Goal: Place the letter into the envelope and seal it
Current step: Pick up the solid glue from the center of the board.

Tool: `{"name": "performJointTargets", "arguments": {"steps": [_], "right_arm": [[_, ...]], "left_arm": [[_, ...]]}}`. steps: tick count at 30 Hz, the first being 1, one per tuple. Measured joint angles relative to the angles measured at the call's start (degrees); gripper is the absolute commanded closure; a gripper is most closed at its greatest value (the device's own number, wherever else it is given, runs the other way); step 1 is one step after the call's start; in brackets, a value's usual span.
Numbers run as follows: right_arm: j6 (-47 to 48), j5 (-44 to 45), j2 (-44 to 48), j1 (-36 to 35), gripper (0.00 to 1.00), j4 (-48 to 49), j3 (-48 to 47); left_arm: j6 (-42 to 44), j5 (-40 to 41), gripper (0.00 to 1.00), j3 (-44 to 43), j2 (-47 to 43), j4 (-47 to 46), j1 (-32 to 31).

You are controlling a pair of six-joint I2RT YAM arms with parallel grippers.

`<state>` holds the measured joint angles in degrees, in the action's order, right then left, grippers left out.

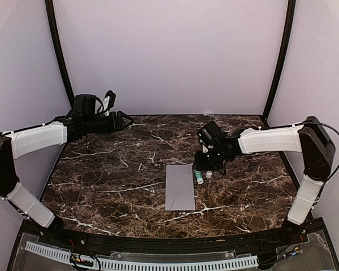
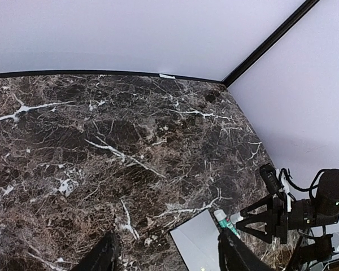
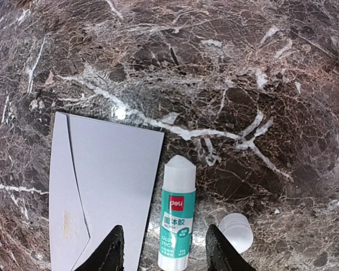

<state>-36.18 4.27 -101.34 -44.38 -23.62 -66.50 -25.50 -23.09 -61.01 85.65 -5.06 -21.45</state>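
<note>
Lying flat on the marble table point(image 1: 113, 169), the envelope point(image 1: 179, 187) is found just left of the right gripper point(image 3: 165, 248), whose fingers are spread over an uncapped glue stick point(image 3: 177, 220) just beside the envelope's edge. The stick's cap point(image 3: 236, 230) is set nearby. The left gripper point(image 2: 166, 257), likewise spread, is held well apart at the far left.

Pale envelope point(image 1: 179, 187) flat, flap folded down
</note>
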Motion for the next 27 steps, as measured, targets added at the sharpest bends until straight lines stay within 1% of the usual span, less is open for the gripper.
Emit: {"name": "performJointTargets", "arguments": {"steps": [6,9,20,24,27], "right_arm": [[1.9,0.7,-3.8,0.3,0.53,-2.6,-5.0],[2.2,0.7,-5.6,0.3,0.53,-3.3,-6.0],[2.8,1.0,-9.6,0.3,0.61,-4.2,-6.8],[3.1,1.2,-11.0,0.3,0.67,-4.2,-8.0],[3.3,1.6,-12.1,0.3,0.75,-4.2,-8.7]], "left_arm": [[1.8,1.3,0.41,1.9,-1.4,0.2,0.0],[2.0,1.4,0.41,2.5,-1.5,-0.1,0.0],[2.1,1.3,0.4,3.5,-1.5,-0.4,0.0],[2.2,1.2,0.4,3.5,-1.5,-0.4,0.0],[2.2,1.1,0.4,3.5,-1.5,-0.4,0.0]]}}
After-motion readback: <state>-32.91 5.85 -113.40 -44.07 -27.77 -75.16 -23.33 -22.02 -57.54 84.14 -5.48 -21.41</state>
